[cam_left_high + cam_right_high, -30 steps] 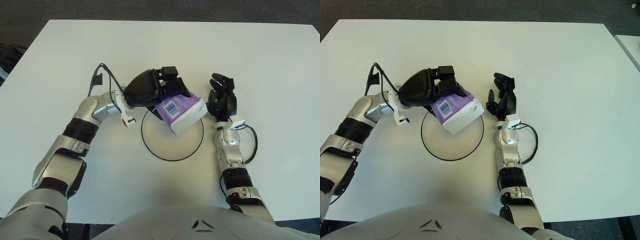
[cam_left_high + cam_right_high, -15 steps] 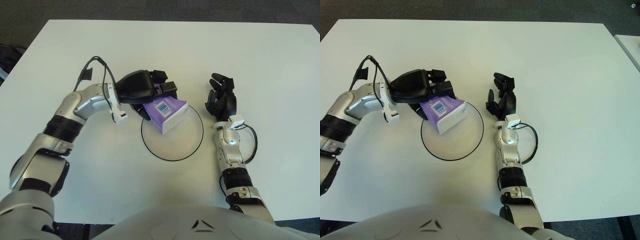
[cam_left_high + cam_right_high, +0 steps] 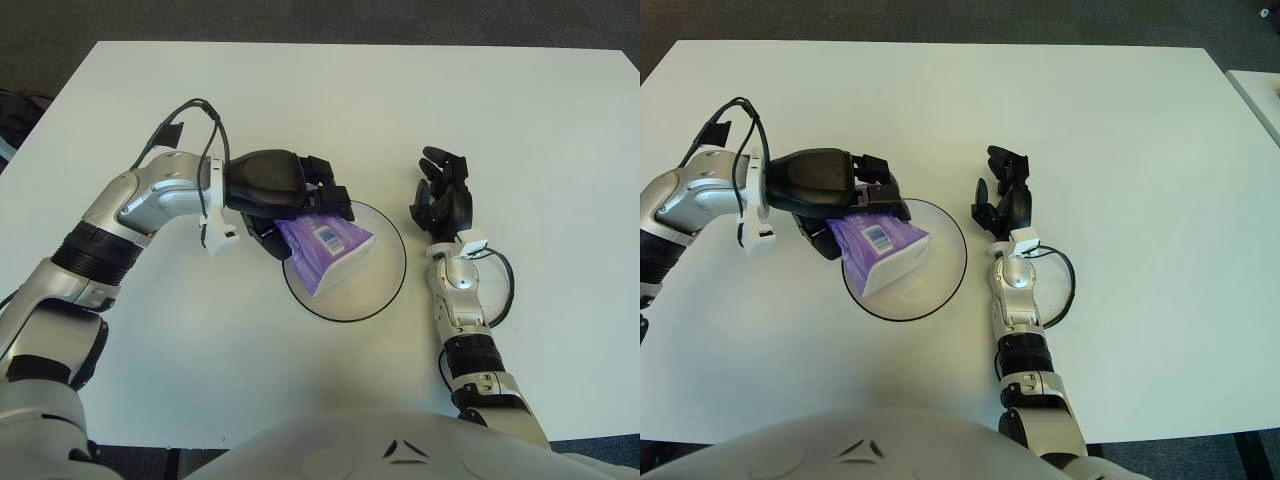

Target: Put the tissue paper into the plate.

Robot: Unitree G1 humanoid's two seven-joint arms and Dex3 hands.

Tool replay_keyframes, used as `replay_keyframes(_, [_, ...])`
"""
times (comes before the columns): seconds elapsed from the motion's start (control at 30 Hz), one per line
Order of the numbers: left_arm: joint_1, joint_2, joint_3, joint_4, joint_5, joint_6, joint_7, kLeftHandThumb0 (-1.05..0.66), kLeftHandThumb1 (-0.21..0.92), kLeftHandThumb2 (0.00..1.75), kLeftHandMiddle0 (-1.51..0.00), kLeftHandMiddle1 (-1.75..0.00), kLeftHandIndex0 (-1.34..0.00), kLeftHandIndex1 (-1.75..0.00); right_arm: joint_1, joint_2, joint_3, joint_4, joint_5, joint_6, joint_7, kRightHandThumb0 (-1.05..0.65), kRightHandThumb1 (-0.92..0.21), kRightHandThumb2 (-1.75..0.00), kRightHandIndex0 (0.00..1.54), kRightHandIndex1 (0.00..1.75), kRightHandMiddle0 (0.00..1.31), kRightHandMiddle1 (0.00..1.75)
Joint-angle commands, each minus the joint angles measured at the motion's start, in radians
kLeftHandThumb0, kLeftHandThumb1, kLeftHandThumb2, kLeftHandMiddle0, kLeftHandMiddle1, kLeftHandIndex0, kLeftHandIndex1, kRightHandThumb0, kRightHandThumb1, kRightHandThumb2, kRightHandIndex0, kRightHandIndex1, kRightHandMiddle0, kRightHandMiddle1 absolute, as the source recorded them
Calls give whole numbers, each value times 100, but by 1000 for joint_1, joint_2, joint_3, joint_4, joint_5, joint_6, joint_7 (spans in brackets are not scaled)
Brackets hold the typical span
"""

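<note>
Tissue pack held low over the plate, not yet let go.

The table [image 3: 520,110] carries the plate [image 3: 385,290] near its middle. The left hand [image 3: 285,190] reaches in from nine o'clock, fingers clamped on the pack [image 3: 325,255] over the plate's left half. The right hand [image 3: 443,200] shows at the plate's three o'clock, fingers loosely spread and holding nothing. Risk: the pack sits close to the nine o'clock rim, so a release here may tip it onto the rim or drag it out with the fingers. Its long axis runs roughly from eleven to five o'clock, white end pointing down toward five, barcode face up.
</note>
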Motion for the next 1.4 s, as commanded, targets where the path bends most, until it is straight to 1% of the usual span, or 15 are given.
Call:
replay_keyframes(0.0, [-16, 16, 8, -26, -35, 15, -45, -105, 92, 92, -31, -19, 0, -76, 89, 1, -14, 109, 0, 56, -19, -40, -79, -77, 44, 78, 5, 113])
replay_keyframes(0.27, [-29, 6, 15, -12, -63, 19, -93, -105, 92, 91, -31, -16, 0, -75, 77, 6, -12, 127, 2, 44, -24, -40, -79, -78, 43, 80, 8, 113])
replay_keyframes(0.47, [-27, -8, 31, 17, -55, 9, -84, -105, 92, 92, -31, -14, 0, -76, 73, 8, -10, 136, 0, 44, -27, -41, -79, -78, 42, 81, 7, 113])
replay_keyframes(0.77, [-23, -21, 46, 50, -50, -7, -72, -102, 92, 90, -33, -12, 0, -83, 72, 13, -7, 141, -2, 47, -34, -42, -79, -77, 41, 78, 7, 113])
replay_keyframes(0.97, [-12, -36, 58, 68, -67, 3, -69, -101, 92, 87, -34, -11, 0, -87, 75, 14, -4, 143, 3, 47, -27, -44, -80, -75, 42, 77, 7, 113])
replay_keyframes(1.37, [-12, -45, 67, 88, -56, -4, -71, -102, 92, 93, -34, -9, 0, -86, 76, 19, -7, 145, 10, 48, -24, -44, -81, -74, 44, 76, 7, 113])
